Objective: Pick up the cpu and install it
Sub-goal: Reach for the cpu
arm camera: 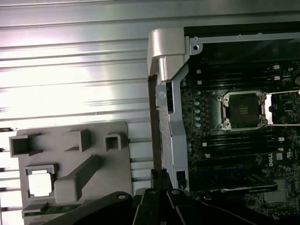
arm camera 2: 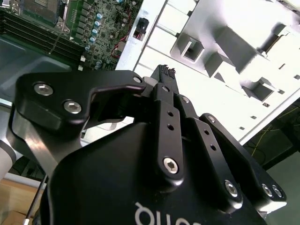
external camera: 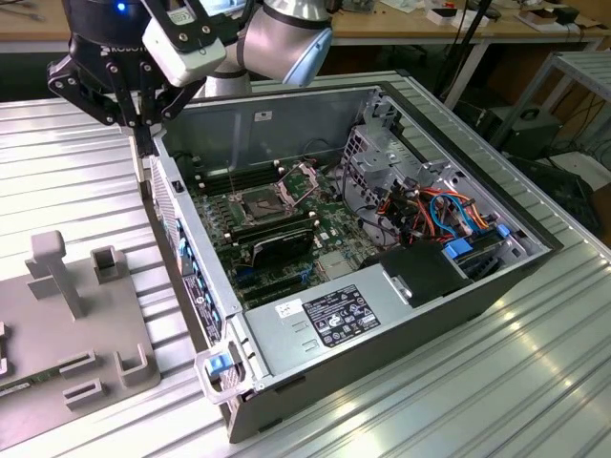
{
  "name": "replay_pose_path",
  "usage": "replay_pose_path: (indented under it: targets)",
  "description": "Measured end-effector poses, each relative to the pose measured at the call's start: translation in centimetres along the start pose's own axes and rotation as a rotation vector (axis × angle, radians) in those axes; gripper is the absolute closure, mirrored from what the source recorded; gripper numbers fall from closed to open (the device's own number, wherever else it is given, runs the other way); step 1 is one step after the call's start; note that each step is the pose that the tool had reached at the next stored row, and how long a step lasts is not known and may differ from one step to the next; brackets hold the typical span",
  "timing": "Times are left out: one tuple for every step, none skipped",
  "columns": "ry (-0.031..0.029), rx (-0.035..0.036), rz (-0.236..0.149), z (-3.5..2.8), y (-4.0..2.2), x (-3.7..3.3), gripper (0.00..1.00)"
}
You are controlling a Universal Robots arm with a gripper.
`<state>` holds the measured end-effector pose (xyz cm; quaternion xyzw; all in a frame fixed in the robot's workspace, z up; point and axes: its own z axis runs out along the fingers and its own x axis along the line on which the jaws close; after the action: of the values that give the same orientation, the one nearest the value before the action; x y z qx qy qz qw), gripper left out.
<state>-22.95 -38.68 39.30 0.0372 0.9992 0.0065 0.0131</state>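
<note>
Exterior view: jaws hung above worktop (external camera: pixel 76 181), just beside PC case (external camera: pixel 401 372) wall on the exterior view's left, beyond grey fixture (external camera: pixel 38 315). Second wrist view: jaws pressed together, nothing btwn them. First wrist view: cpu (arm camera: pixel 40 184) lay in a fixture pocket, well apart from open, empty socket (arm camera: pixel 243 110) on mobo inside case

The silver-grey jointed robot arm (external camera: pixel 286 38) bends low, its black metal pincer (external camera: pixel 143 151) pointing straight down, slim fingers (arm camera 2: pixel 165 75) pressed together and holding nothing.
</note>
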Motion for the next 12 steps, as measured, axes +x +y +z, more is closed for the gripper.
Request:
replay_pose_path:
  targets:
    - [0.0000,0.0000,0.000,0.00,0.00,0.00,0.89]
    - [0.0000,0.0000,0.000,0.00,0.00,0.01,0.89]
    - [0.0001,0.0000,0.000,0.00,0.00,0.01,0.89]
    - [0.0001,0.0001,0.000,-0.01,0.00,0.02,0.89]
    - [0.0001,0.0001,0.000,-0.01,0.00,0.02,0.89]
    - [0.0001,0.0000,0.000,0.00,0.00,0.02,0.89]
    - [0.0000,0.0000,0.000,0.00,0.00,0.07,0.89]
    - [0.0001,0.0001,0.000,-0.01,-0.01,0.12,0.89]
    - [0.0001,0.0001,0.000,-0.01,-0.02,0.24,0.89]
    - [0.0000,0.0000,0.000,-0.01,-0.03,0.45,0.89]
    - [-0.0001,0.0001,0.000,-0.02,-0.05,0.60,0.89]
    - [0.0000,0.0001,0.000,-0.02,-0.06,0.76,0.89]
